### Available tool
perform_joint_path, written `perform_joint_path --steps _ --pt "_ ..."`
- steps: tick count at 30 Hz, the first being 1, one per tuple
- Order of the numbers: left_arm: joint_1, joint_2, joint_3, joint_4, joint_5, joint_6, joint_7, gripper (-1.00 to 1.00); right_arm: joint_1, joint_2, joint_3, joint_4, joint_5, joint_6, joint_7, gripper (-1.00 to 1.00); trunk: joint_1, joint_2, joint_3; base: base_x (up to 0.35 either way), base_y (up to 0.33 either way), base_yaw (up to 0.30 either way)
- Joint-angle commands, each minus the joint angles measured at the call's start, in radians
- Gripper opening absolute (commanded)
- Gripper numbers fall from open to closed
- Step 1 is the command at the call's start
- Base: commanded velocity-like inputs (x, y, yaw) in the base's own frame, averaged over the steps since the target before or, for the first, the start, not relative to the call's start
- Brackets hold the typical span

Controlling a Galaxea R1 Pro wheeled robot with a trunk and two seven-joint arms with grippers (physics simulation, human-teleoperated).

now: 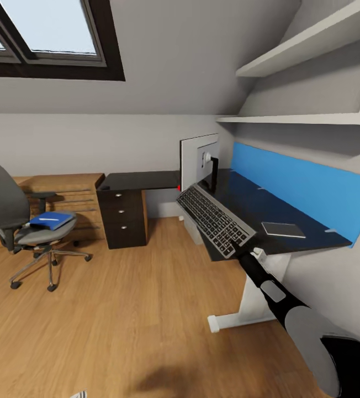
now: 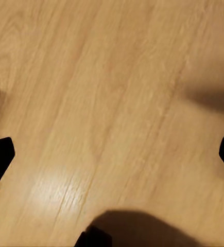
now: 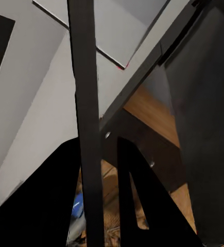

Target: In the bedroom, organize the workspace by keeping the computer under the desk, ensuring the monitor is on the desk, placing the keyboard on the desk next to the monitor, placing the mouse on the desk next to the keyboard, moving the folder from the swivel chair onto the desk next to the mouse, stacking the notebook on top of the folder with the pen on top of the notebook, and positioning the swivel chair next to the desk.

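Holding the keyboard [image 1: 215, 220] by its near end, our right gripper [image 1: 239, 250] is clamped on it, tilted above the desk [image 1: 290, 243] edge — the right wrist view shows its thin edge [image 3: 88, 128] between the fingers. At 12 o'clock from the keyboard stands the monitor [image 1: 197, 160], white back toward us. The notebook [image 1: 283, 229] lies at 3 o'clock. Far at 9 o'clock the swivel chair [image 1: 14, 221] carries the folder [image 1: 50, 220]. Our left gripper [image 2: 112, 154] hangs spread wide over the wood floor [image 2: 117, 92]

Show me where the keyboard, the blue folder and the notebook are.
keyboard [image 1: 214, 220], head view, middle of its key field.
blue folder [image 1: 51, 220], head view, its top cover, lying on the chair seat.
notebook [image 1: 283, 229], head view, centre of its dark cover, on the desk.
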Motion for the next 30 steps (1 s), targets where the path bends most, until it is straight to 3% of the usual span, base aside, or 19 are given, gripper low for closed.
perform_joint_path --steps 1,4,6,12,16,18,22,24,27,28,30 --pt "0.000 0.001 -0.005 -0.001 0.007 0.002 0.008 1.00 -0.001 0.010 -0.009 0.002 0.017 -0.004 0.005 -1.00 0.000 -0.001 -0.001 -0.061 0.317 0.000" --pt "0.000 0.001 -0.005 0.000 0.007 0.002 0.008 1.00 0.005 0.041 -0.009 0.003 0.078 -0.005 0.003 -1.00 0.000 -0.001 -0.001 -0.031 0.321 0.000" --pt "0.000 0.001 -0.006 0.000 0.007 0.002 0.008 1.00 0.008 0.056 -0.009 0.004 0.094 -0.006 0.002 -1.00 0.000 -0.001 -0.001 -0.006 0.328 0.000" --pt "0.000 0.000 -0.008 0.006 -0.001 0.001 0.007 1.00 0.011 0.087 -0.009 0.007 0.103 -0.006 0.000 -1.00 0.000 -0.001 -0.001 0.053 0.287 0.000" --pt "0.000 -0.001 -0.059 0.008 -0.027 -0.012 0.010 1.00 0.017 0.130 -0.008 0.027 0.103 -0.004 -0.019 -1.00 0.000 -0.001 -0.001 0.050 0.059 0.000" --pt "0.000 -0.006 -0.081 0.002 -0.031 -0.056 0.012 1.00 0.017 0.174 -0.007 0.032 0.102 0.000 -0.100 -1.00 0.000 -0.001 -0.001 0.012 0.014 0.000" --pt "0.000 -0.041 -0.088 -0.048 -0.034 -0.101 0.012 1.00 0.018 0.241 -0.008 0.031 0.094 0.015 -0.227 -1.00 -0.012 0.020 0.009 0.003 0.004 0.000" --pt "0.000 -0.054 -0.089 -0.144 -0.033 -0.105 0.012 1.00 0.018 0.255 -0.010 0.019 0.049 0.047 -0.328 -1.00 -0.019 0.034 0.015 0.000 0.001 0.000" --pt "-0.001 -0.056 -0.084 -0.287 -0.031 -0.064 0.014 1.00 0.018 0.255 -0.011 -0.029 -0.089 0.059 -0.402 -1.00 -0.031 0.055 0.024 0.000 0.000 0.000" --pt "-0.009 -0.056 -0.065 -0.396 -0.030 0.040 0.019 1.00 0.018 0.255 -0.010 -0.044 -0.177 0.074 -0.435 -1.00 -0.035 0.062 0.027 0.000 0.000 0.000" --pt "-0.027 -0.059 -0.033 -0.509 -0.028 0.194 0.033 1.00 0.018 0.255 -0.010 -0.052 -0.242 0.100 -0.457 -1.00 -0.042 0.076 0.034 0.000 0.000 0.000"
